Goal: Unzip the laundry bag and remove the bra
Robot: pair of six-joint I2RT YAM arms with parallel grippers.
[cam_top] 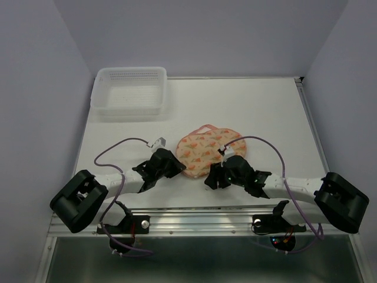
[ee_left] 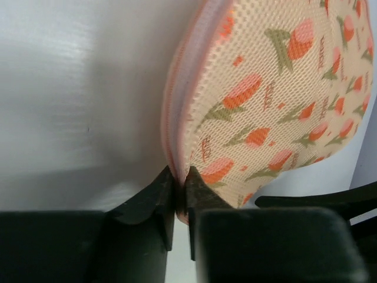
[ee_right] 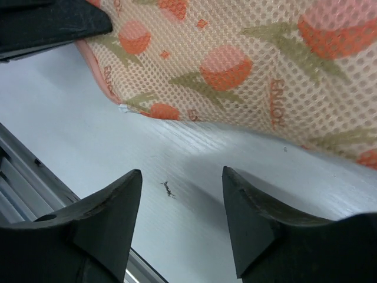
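Note:
The laundry bag point(cam_top: 206, 148) is a peach-pink mesh case with an orange and green print, lying flat on the white table between both arms. My left gripper point(ee_left: 177, 175) is shut on the bag's pink edge trim point(ee_left: 174, 118) at its near left rim. My right gripper point(ee_right: 181, 177) stands open over bare table just short of the laundry bag point(ee_right: 247, 65), with nothing between its fingers. In the top view the left gripper point(cam_top: 175, 166) and right gripper point(cam_top: 211, 175) sit at the bag's near edge. The bra is hidden.
A white perforated plastic basket point(cam_top: 129, 89) stands at the back left of the table point(cam_top: 259, 112). A metal rail point(cam_top: 194, 221) runs along the near edge by the arm bases. Grey walls close in the left, back and right.

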